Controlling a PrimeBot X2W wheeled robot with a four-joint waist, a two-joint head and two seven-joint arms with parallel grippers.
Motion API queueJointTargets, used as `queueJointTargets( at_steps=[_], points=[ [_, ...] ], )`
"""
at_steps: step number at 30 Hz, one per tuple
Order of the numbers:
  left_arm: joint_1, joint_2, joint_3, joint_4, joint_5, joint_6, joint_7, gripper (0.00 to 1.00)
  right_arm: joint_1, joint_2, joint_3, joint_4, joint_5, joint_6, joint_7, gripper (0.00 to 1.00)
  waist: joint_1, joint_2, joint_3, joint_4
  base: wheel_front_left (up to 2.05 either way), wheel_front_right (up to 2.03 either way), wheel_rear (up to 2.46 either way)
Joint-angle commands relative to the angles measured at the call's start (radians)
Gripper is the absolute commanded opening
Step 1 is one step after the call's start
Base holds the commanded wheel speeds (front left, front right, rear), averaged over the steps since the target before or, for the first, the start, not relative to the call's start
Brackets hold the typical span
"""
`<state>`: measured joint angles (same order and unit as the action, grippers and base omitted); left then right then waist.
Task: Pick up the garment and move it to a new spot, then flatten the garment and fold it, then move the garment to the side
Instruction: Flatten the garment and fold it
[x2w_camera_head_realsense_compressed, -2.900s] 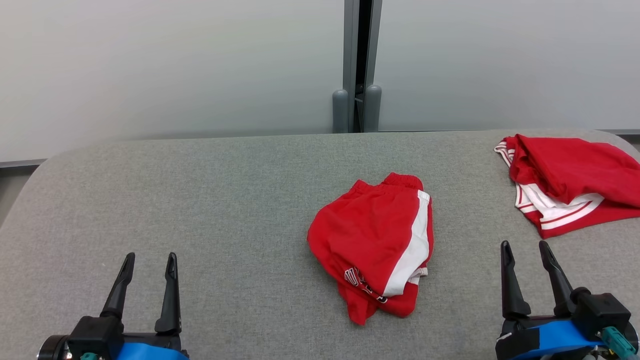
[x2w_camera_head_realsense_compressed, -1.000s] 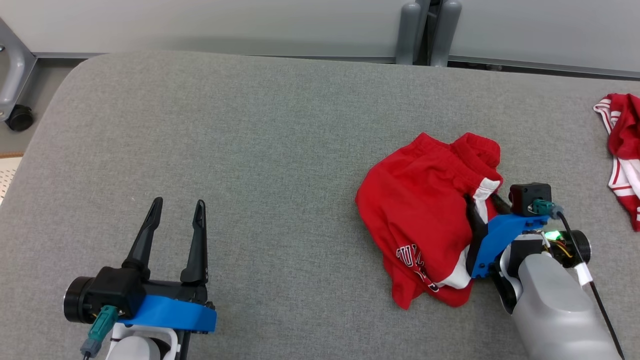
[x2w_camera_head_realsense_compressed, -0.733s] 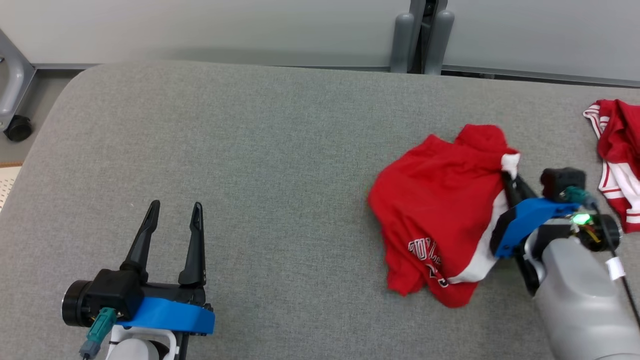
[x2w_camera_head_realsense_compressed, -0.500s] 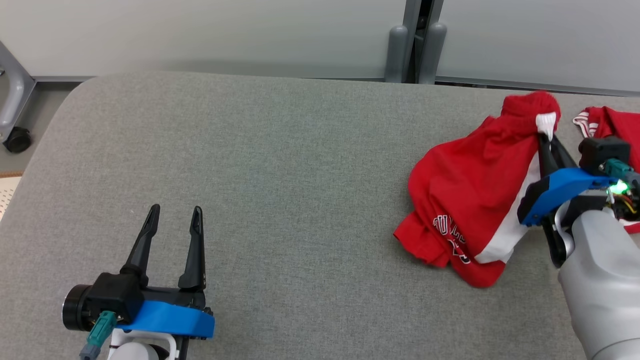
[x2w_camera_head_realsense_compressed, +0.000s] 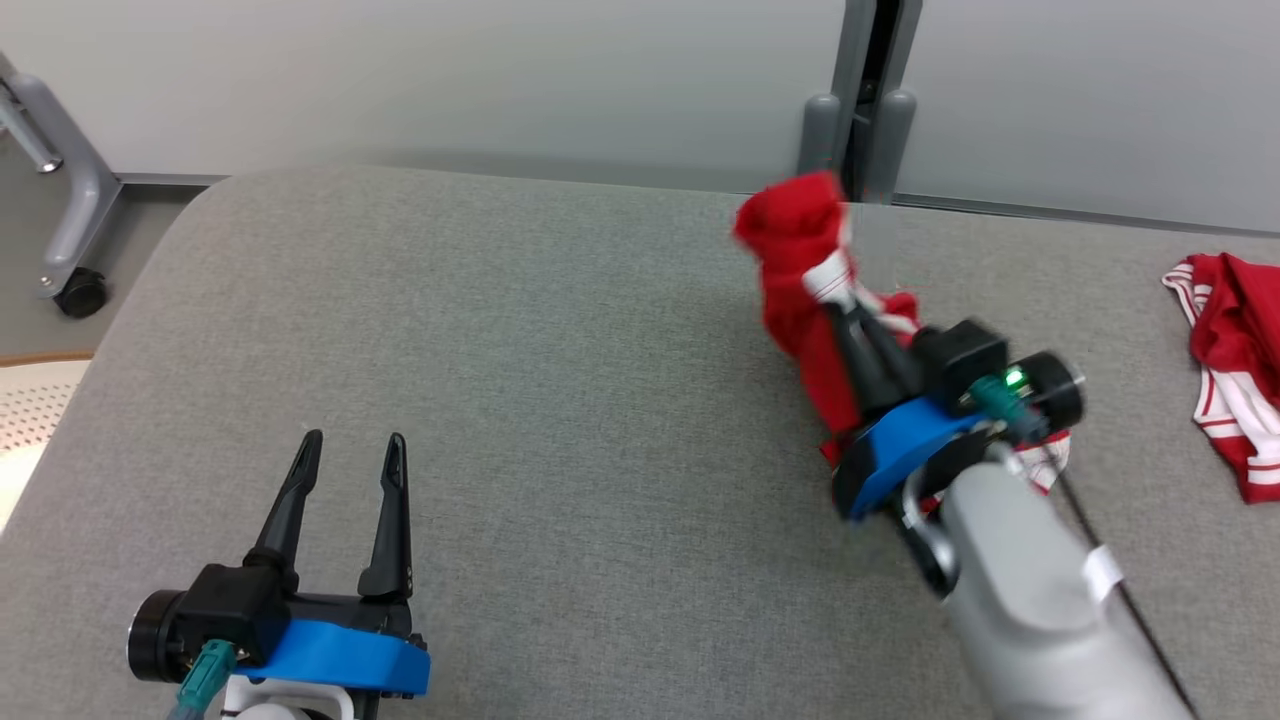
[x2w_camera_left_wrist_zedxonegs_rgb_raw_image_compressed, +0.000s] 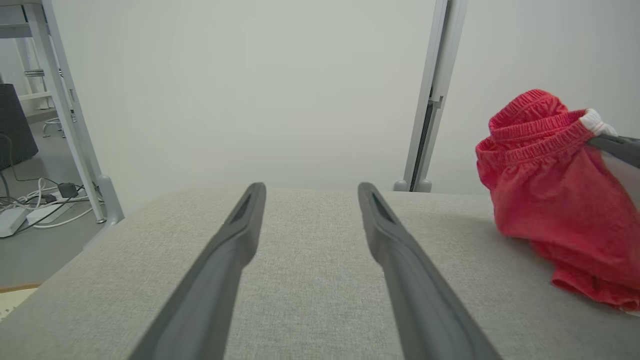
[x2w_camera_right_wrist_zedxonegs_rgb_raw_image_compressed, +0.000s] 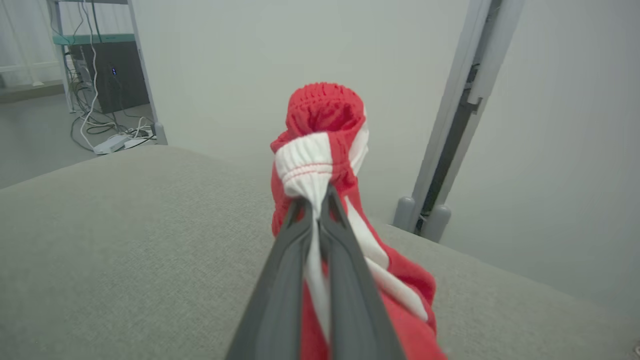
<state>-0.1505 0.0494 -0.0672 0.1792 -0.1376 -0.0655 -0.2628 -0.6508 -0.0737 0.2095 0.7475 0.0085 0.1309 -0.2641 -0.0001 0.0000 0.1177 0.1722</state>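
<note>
- Plainly, the garment (x2w_camera_head_realsense_compressed: 800, 260), red shorts with a white side stripe, hangs in a bunch from its waistband above the far right-hand part of the table (x2w_camera_head_realsense_compressed: 500, 350).
- Its long axis runs from the pinched waistband down along the right arm toward the wrist, so the cloth trails back under the gripper rather than away from it.
- At the white stripe, the right gripper (x2w_camera_right_wrist_zedxonegs_rgb_raw_image_compressed: 314, 202) has its fingers (x2w_camera_right_wrist_zedxonegs_rgb_raw_image_compressed: 345, 280) pressed together on the elastic, with a knob of red waistband bulging past the tips.
- From the left wrist view the lower folds seem to drag on the table, though the frame cuts them off at the right edge, so I would not swear to it.
- Across the table, the left gripper (x2w_camera_head_realsense_compressed: 354, 437) sits low over the near left area, fingers (x2w_camera_left_wrist_zedxonegs_rgb_raw_image_compressed: 220, 270) parted with nothing between them, well apart from the shorts, which lie off to its right.
- Any second grasp would therefore be a long reach for the left arm; the right is the one in charge.
- Hems and leg openings are hidden behind the blue mount and pale forearm in the head view, and the top of the bunch is smeared.
- Further right, a second red garment (x2w_camera_head_realsense_compressed: 1230, 370) lies at the table's edge, partly cut off.
</note>
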Motion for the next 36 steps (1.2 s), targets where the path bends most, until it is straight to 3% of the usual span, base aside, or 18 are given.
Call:
queueJointTargets(
  at_steps=[1, 13, 14, 15, 17, 20, 25, 36],
  points=[
    [0.010, 0.003, -0.001, -0.003, -0.004, 0.000, -0.002, 1.00, 0.024, 0.006, 0.030, -0.008, 0.014, 0.000, 0.001, 0.00, 0.0001, 0.0000, -0.002, 0.010, 0.00, 0.00, 0.00],
    [0.017, 0.003, -0.009, 0.006, -0.011, 0.005, -0.002, 1.00, 0.175, 0.022, 0.463, -0.076, 0.216, 0.000, 0.000, 0.00, 0.0001, 0.0000, 0.001, 0.048, 0.00, 0.00, 0.00],
    [0.018, 0.003, -0.010, 0.006, -0.012, 0.006, -0.002, 1.00, 0.185, 0.023, 0.496, -0.084, 0.236, 0.000, 0.001, 0.13, 0.0001, 0.0000, 0.001, 0.048, 0.00, 0.00, 0.00],
    [0.019, 0.003, -0.010, 0.007, -0.013, 0.008, -0.002, 1.00, 0.193, 0.023, 0.523, -0.091, 0.250, 0.000, 0.000, 0.36, 0.0001, 0.0000, 0.000, 0.047, 0.00, 0.00, 0.00],
    [0.021, 0.003, -0.011, 0.008, -0.015, 0.010, -0.002, 1.00, 0.202, 0.023, 0.562, -0.110, 0.277, 0.000, 0.001, 1.00, 0.0001, 0.0000, -0.001, 0.044, 0.00, 0.00, 0.00],
    [0.023, 0.003, -0.010, 0.006, -0.017, 0.014, -0.002, 1.00, 0.203, 0.023, 0.584, -0.138, 0.296, 0.000, 0.000, 1.00, 0.0001, 0.0000, -0.003, 0.035, 0.00, 0.00, 0.00],
    [0.030, 0.003, -0.001, 0.003, -0.012, 0.015, -0.002, 1.00, 0.205, 0.023, 0.528, -0.185, 0.269, 0.000, 0.000, 1.00, 0.0001, 0.0000, -0.010, 0.012, 0.00, 0.00, 0.00],
    [0.044, 0.003, 0.020, -0.002, 0.008, 0.008, -0.003, 1.00, 0.357, -0.029, 0.130, -0.398, 0.153, 0.000, 0.000, 1.00, 0.0001, 0.0000, -0.023, -0.050, 0.00, 0.00, 0.00]
  ],
)
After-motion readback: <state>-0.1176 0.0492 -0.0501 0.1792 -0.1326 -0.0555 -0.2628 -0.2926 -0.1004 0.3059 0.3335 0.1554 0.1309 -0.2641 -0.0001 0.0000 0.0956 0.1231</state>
